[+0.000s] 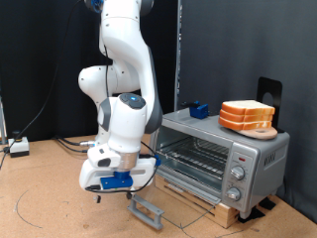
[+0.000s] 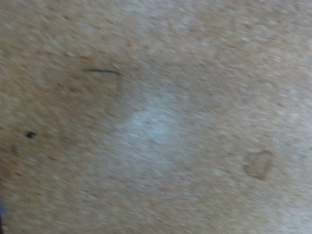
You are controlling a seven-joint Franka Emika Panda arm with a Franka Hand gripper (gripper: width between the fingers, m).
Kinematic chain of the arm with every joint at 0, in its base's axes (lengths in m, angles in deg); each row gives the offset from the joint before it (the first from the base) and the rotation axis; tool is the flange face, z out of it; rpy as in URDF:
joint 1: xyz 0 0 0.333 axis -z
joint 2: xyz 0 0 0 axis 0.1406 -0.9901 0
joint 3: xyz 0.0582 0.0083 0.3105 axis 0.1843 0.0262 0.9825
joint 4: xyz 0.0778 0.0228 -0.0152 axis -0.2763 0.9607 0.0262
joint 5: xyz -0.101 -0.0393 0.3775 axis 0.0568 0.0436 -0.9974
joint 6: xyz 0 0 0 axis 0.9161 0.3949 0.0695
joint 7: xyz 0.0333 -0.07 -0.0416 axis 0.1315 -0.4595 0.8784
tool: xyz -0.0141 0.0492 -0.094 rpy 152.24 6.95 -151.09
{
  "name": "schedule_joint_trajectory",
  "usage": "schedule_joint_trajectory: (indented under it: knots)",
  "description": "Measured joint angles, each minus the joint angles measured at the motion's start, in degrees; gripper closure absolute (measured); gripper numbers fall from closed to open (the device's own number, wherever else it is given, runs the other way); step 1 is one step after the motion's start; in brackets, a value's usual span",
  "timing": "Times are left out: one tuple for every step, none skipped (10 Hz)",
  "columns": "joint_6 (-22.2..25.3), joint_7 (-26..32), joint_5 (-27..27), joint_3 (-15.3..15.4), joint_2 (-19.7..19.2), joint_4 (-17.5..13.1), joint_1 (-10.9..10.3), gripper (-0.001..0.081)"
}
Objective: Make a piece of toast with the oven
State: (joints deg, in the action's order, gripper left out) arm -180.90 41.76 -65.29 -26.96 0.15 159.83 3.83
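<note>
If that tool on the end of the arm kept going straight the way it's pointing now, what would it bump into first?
Most likely the brown tabletop. The tool points down, beside the oven's opened door, and the wrist view shows only bare brown surface ahead. Depth is unclear, but nothing seems to lie in between.

Your wrist view is a blur of brown surface, no fingers showing. At seven o'clock of the oven [image 1: 220, 157], the gripper [image 1: 111, 183] is too small to judge.
</note>
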Motion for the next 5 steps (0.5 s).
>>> schedule_joint_trajectory:
  knots:
    - [0.0,0.0,2.73,-1.47,0.82,0.55,0.05,-0.0003]
    - [0.27,0.37,4.45,-2.78,2.03,1.17,0.28,-0.0003]
    - [1.12,2.18,4.72,-3.5,3.49,1.79,0.86,-0.0003]
    - [2.3,4.12,4.69,-3.66,5.53,2.59,1.53,-0.0003]
    - [2.28,3.76,4.69,-3.61,5.5,2.62,1.5,-0.0003]
